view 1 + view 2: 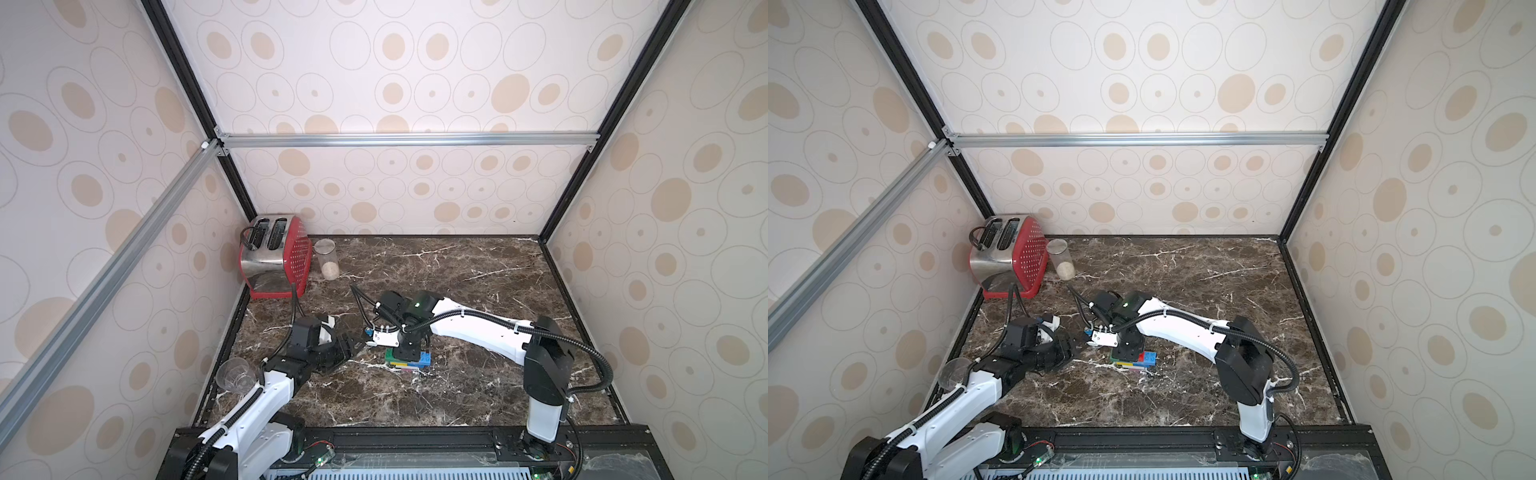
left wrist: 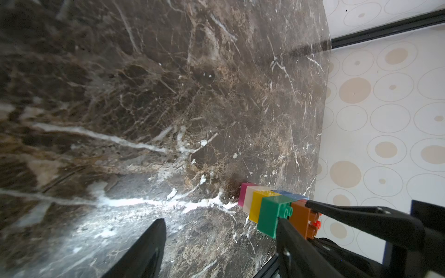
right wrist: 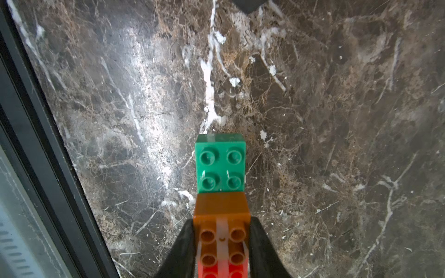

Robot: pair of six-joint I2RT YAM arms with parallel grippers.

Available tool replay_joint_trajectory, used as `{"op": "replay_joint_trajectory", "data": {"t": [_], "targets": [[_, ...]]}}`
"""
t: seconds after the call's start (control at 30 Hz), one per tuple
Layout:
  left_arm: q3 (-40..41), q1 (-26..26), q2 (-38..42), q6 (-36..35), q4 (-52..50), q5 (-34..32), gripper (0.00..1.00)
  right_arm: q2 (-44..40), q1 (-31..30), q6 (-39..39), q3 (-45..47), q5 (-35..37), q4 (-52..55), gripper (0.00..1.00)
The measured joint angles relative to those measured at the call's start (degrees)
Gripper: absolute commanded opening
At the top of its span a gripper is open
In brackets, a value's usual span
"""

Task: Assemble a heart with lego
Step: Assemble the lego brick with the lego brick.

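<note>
Orange brick [image 3: 221, 204], clamped in the right claw [image 3: 222, 222], tops the heart [image 1: 409, 360], lower centre of the table [image 1: 478, 270] in both top views. Left claw [image 1: 353, 347] apart, empty, just left of the heart. Advice: press straight down, studs square, level with the red brick [image 3: 222, 269]. Brace with the left claw if the stack rocks.

We see a red-and-steel toaster [image 1: 272, 253] in the far corner of the marble tabletop [image 1: 478, 270], a clear jar [image 1: 327, 257] just beside it, a drinking glass [image 1: 235, 374] at its left edge
</note>
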State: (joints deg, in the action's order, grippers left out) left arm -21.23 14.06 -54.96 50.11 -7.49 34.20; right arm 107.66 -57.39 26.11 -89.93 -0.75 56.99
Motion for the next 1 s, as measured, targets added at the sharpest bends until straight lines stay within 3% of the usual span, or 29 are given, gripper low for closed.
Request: {"op": "replay_joint_trajectory", "data": {"t": [0.73,1.0], "targets": [[0.0,0.0,0.0,-0.02,-0.42,-0.02,0.72,-1.2,-0.07,1.4,1.79,0.04,-1.88,0.25],[0.0,0.0,0.0,-0.04,-0.39,0.11,0.72,-1.62,2.69,3.1,1.79,-4.31,-0.68,0.25]]}}
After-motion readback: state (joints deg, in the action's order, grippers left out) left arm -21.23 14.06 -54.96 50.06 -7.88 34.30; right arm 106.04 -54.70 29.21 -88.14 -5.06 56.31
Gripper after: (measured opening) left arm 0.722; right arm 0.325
